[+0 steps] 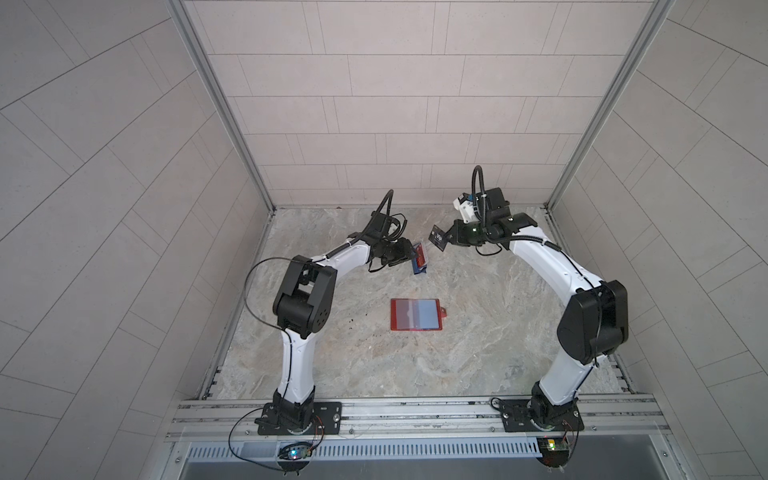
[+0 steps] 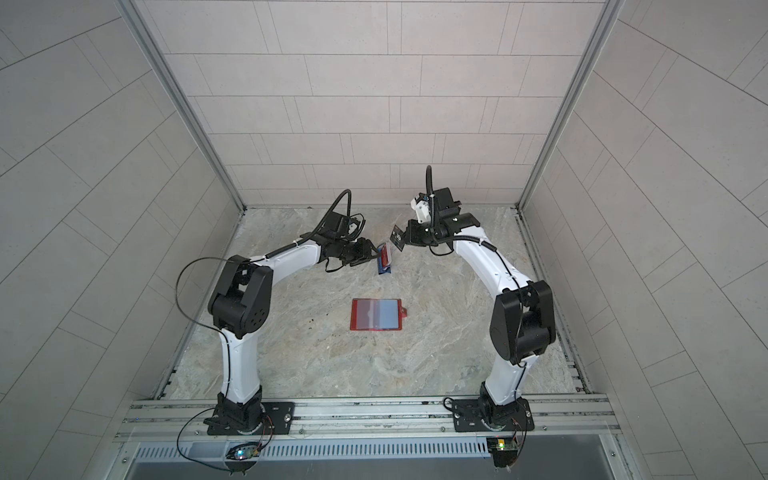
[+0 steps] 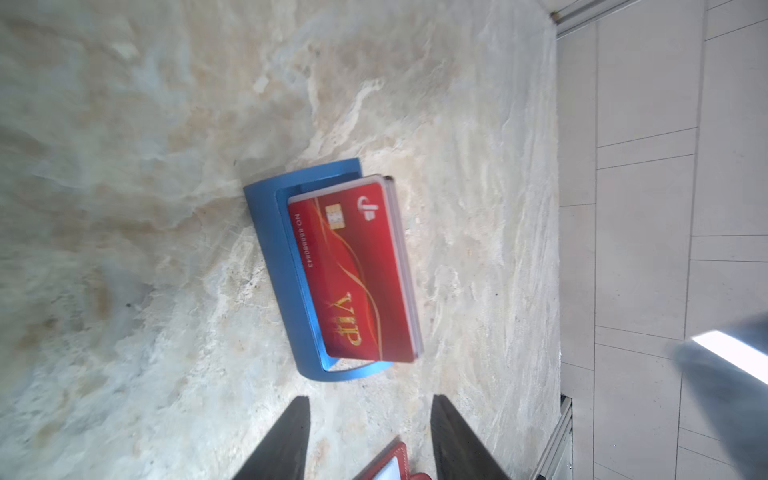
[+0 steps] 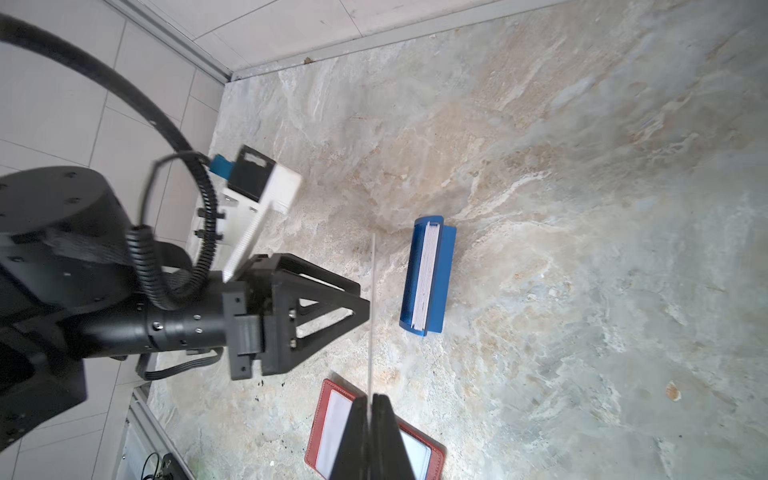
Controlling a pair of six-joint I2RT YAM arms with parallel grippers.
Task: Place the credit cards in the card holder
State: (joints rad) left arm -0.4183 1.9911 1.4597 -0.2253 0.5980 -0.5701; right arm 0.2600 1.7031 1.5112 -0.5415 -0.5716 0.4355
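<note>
My right end effector (image 1: 449,238) was clamped fully shut on the black card (image 1: 437,238). I gripped it by one edge and held it in the air, clear of the table (image 1: 478,353), toward the far edge. In my right wrist view the black card (image 4: 371,316) showed only edge-on, as a thin pale line running out from between my two pressed-together fingers (image 4: 388,436).

My left end effector (image 3: 370,399) stood partly open and empty. Its two fingers (image 3: 286,440) were apart, with bare table and a corner of the card holder (image 3: 390,461) showing between them. It pointed at the blue stand (image 3: 282,270), close to it but not touching. In both top views my left end effector (image 2: 369,252) sat just left of the blue stand (image 2: 382,269).

The red card (image 3: 357,274), with gold "VIP" lettering, leaned in the stand at the front of a small stack of pale-edged cards (image 4: 426,274). The stand stood between the table's middle and its far edge.

The card holder (image 1: 415,314) lay open and flat near the middle of the table, well apart from the stand and from both end effectors. Its snap tab (image 1: 444,311) pointed toward the right edge and its clear sleeves faced up. In both top views the sleeve nearer the tab looked pale blue. I could not tell whether a card sat inside it.
</note>
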